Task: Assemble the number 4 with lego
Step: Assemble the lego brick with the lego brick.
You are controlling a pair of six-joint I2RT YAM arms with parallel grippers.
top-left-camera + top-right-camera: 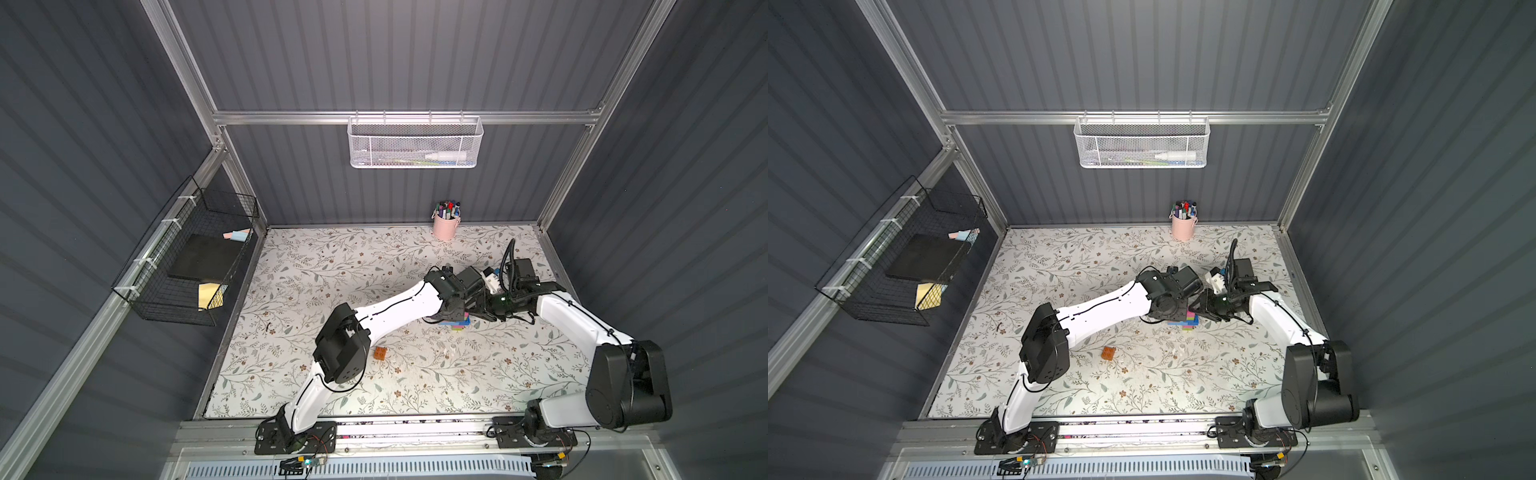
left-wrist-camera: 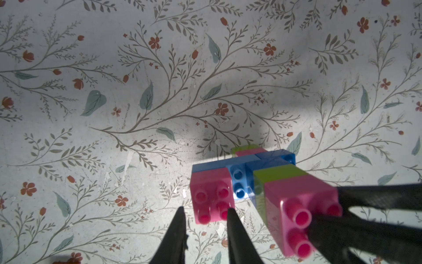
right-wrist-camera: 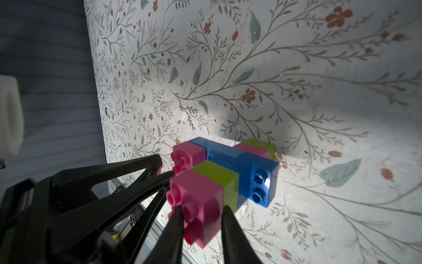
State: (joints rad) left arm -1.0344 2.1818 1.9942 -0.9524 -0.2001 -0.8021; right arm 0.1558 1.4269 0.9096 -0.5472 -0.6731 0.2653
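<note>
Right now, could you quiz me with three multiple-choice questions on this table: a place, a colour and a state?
1. Where does the pink pen cup stand? A. at the table's far edge B. at its near edge C. in its middle
2. What colour is the lone brick on the table? A. blue B. orange C. green
3. How is that lone brick? A. inside the pen cup B. stacked on the pen cup C. lying loose on the table
Answers: 1 A, it stands by the back wall; 2 B, both top views show it orange; 3 C, nothing touches it.
</note>
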